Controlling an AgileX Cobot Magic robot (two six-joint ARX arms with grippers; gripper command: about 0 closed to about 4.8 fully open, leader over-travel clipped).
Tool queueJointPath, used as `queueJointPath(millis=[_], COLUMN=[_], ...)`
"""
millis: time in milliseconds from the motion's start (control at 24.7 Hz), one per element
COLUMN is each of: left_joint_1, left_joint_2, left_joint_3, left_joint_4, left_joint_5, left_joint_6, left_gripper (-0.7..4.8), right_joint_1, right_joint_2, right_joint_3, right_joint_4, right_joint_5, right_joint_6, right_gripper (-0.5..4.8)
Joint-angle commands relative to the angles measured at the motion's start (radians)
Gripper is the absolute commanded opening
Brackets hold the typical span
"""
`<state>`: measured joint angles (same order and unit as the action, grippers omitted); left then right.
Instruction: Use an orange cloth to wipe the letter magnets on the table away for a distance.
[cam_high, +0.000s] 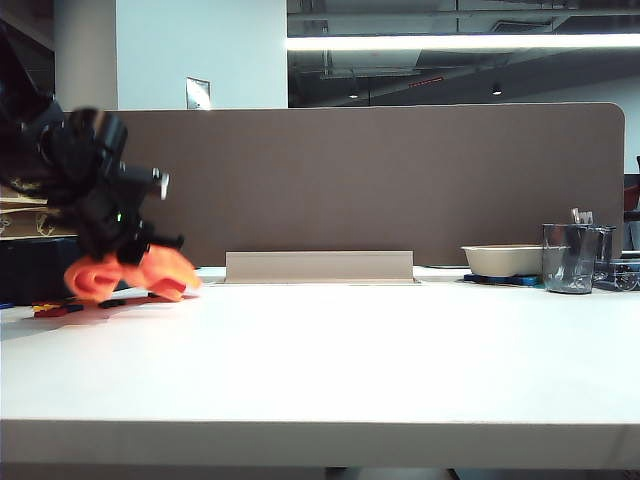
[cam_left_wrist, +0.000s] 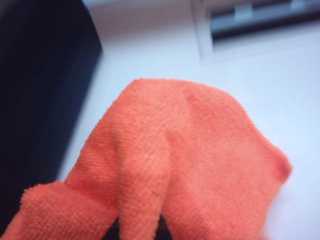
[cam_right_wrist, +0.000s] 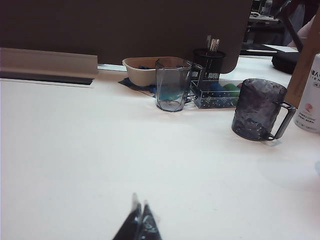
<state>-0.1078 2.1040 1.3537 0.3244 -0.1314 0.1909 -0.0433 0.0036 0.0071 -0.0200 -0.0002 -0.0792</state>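
Table: wide white top w/ thick front edge, bare across the middle. Brown partition runs along the back w/ a grey cable tray at its foot; beyond it, an office ceiling w/ strip light.

Left arm: at far left of exterior view, blurred, gripper pointing more sideways than down. Jaws hidden by fabric but pinching the cloth, which hangs bunched below and drapes onto the table; wrist view shows orange terry over white top. Low grip probably lets the cloth drag flat as a sweeper.

Right gripper: well above the table near its front, tips pressed together, holding nothing; parked clear of the sweep path.

Clutter at right: beige bowl, clear cup, dark mug, black pen holder. Well apart from the cloth.

Magnets: small flat red/yellow bits on the table just beside and left of the cloth; exact count unclear.
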Motion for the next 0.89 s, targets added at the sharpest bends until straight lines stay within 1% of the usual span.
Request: queueJointPath(millis=[41, 162, 243, 446, 568, 608, 689, 852, 892], left_joint_1=[-0.011, -0.019, -0.028, -0.056, -0.093, -0.111, -0.142, -0.198, -0.241], left_joint_2=[-0.062, -0.108, -0.146, -0.250, -0.330, -0.352, -0.395, -0.433, -0.447], left_joint_3=[0.007, 0.007, 0.007, 0.006, 0.005, 0.005, 0.005, 0.005, 0.005], left_joint_4=[0.030, 0.007, -0.023, -0.155, -0.256, -0.274, -0.289, -0.308, -0.335], left_joint_5=[0.011, 0.043, 0.047, 0.068, 0.076, 0.090, 0.150, 0.216, 0.233], left_joint_6=[0.004, 0.004, 0.004, 0.003, -0.008, -0.008, -0.008, -0.030, -0.036], left_gripper=[0.16, 0.17, 0.17, 0.17, 0.16, 0.16, 0.16, 0.16, 0.16], right_joint_1=[0.000, 0.000, 0.000, 0.000, -0.001, -0.001, -0.001, 0.000, 0.000], right_joint_2=[-0.004, -0.004, -0.004, -0.004, -0.004, -0.004, -0.004, -0.004, -0.004], right_joint_3=[-0.008, -0.008, -0.008, -0.008, -0.008, -0.008, -0.008, -0.008, -0.008], right_joint_4=[0.013, 0.013, 0.013, 0.013, 0.013, 0.013, 0.013, 0.013, 0.013], right_joint_5=[0.001, 0.001, 0.001, 0.001, 0.001, 0.001, 0.001, 0.001, 0.001], right_joint_6=[0.001, 0.001, 0.001, 0.001, 0.001, 0.001, 0.001, 0.001, 0.001], right_gripper=[-0.05, -0.05, -0.05, -0.05, -0.05, -0.05, -0.05, -0.05, -0.05])
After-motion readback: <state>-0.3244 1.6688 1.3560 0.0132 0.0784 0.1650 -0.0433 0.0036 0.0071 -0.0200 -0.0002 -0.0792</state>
